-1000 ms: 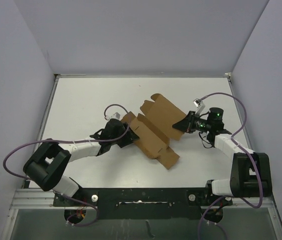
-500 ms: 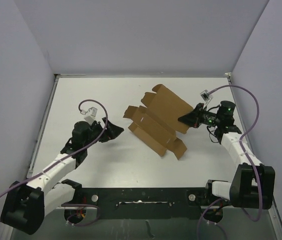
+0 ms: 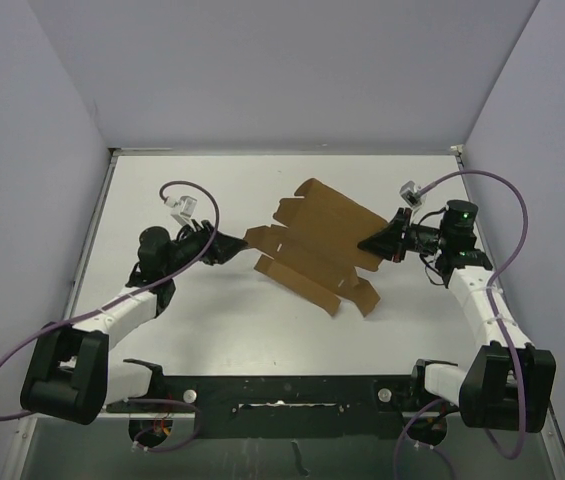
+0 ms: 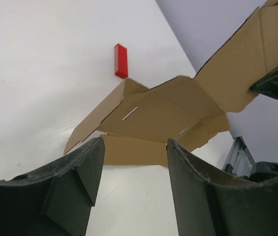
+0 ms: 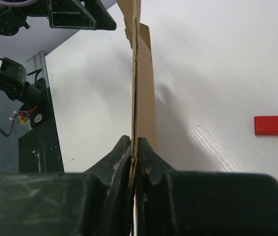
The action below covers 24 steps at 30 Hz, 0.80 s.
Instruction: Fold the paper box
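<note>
The box (image 3: 312,240) is clamped at 3 o'clock by the right claw (image 3: 365,245). The left claw (image 3: 234,244) is spread at 9 o'clock, a red block (image 4: 121,60) beyond.

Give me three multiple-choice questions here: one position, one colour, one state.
1. Where is the small block? A. on the table beside the paper box B. on top of the box C. inside a gripper
2. What colour is the block? A. blue B. red C. green
3. The right gripper is: A. open B. shut on nothing C. shut on the paper box

Answers: 1 A, it lies on the table by the cardboard; 2 B, plainly red; 3 C, it pinches the cardboard edge.
</note>
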Available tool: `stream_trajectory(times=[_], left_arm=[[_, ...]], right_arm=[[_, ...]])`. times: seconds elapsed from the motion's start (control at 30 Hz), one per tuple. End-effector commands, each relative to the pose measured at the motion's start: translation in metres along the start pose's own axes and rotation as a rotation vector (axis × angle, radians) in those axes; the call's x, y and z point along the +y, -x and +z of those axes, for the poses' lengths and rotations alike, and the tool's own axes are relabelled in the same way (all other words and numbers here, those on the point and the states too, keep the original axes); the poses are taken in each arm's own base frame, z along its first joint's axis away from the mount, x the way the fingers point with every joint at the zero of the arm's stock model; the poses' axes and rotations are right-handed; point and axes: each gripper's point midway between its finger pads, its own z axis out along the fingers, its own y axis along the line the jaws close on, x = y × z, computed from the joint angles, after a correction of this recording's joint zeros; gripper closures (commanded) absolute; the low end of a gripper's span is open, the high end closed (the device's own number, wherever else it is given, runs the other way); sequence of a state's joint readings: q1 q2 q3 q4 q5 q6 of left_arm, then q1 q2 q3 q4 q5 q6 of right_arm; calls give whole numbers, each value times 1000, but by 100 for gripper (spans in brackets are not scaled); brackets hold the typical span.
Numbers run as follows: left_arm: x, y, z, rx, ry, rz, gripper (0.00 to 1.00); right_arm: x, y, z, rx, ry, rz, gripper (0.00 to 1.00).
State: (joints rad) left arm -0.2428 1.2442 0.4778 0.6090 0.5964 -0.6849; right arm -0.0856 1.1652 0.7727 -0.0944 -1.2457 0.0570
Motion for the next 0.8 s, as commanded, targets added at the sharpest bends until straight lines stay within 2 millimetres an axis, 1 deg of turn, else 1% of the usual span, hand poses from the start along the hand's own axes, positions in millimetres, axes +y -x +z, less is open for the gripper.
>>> stream_trajectory(times=[0.0,0.07,0.13,0.23,0.3,0.37,0.43,0.5,0.57,0.77], left_arm=[[-52,41,-1,-107,-209,108,49],[-56,51,-5,-138,-206,121,52],[-54,58,-8,-158,-184,117,52],[-44,67,-13,-174,-155,97,52],[-43,74,-15,-173,-166,83,52],[-51,79,-17,-165,-204,89,51],[-64,85,-17,-146,-256,122,50],[-73,86,-16,-115,-294,140,50],[-77,83,-14,-88,-314,160,50],[-87,60,-5,-22,-346,235,50]], right_arm=[[20,25,-5,-22,79,-139,100],[24,27,-6,-19,94,-163,100],[30,29,-8,-21,117,-188,100],[40,33,-10,-29,158,-206,100],[45,34,-11,-31,181,-214,100],[50,34,-12,-33,200,-232,100],[55,36,-13,-38,224,-254,100],[60,36,-14,-40,240,-264,100],[62,36,-15,-41,247,-274,100],[70,37,-16,-52,282,-294,100]])
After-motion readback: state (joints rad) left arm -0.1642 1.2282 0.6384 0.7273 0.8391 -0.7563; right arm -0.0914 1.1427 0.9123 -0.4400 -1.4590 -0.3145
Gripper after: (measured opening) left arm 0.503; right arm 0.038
